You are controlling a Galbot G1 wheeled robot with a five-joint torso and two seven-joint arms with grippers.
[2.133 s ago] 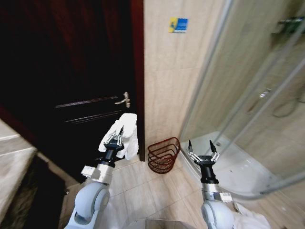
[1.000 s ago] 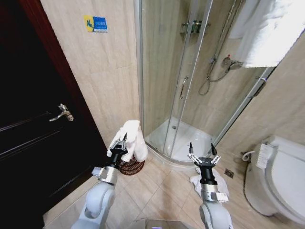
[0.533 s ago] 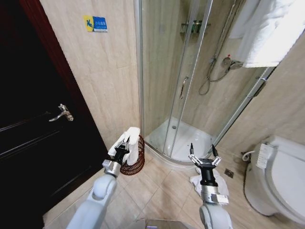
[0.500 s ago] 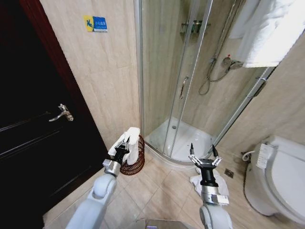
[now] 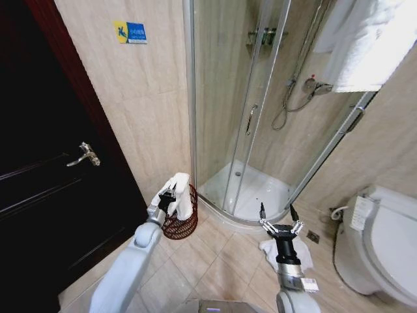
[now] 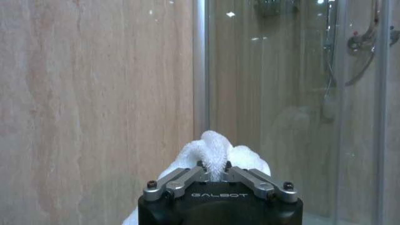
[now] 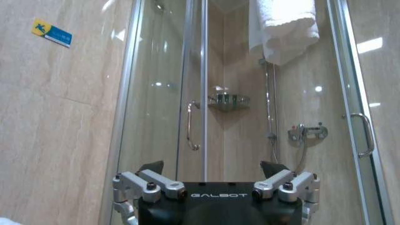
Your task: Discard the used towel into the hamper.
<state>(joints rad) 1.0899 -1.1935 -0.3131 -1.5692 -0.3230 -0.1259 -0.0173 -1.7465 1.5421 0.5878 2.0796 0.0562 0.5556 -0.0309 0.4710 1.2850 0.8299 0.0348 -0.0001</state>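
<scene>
A white used towel (image 5: 182,193) hangs from my left gripper (image 5: 171,190), which is shut on it right above the hamper (image 5: 183,223), a small reddish-brown wire basket on the floor by the wall. The towel's lower end drops into the basket's mouth. In the left wrist view the towel (image 6: 216,154) bulges out between the closed fingers of my left gripper (image 6: 214,172). My right gripper (image 5: 276,216) is held low over the floor tiles to the right, open and holding nothing; the right wrist view shows that right gripper (image 7: 214,172) with its fingers spread.
A dark wooden door (image 5: 45,176) stands at the left. The curved glass shower enclosure (image 5: 260,111) is just right of the hamper. A white cloth (image 5: 268,250) lies on the floor under my right arm. A toilet (image 5: 384,241) is at the far right.
The camera swung right from the door to the shower. My left arm reached forward and down, bringing the towel from higher up to the hamper's mouth. The right gripper sank a little.
</scene>
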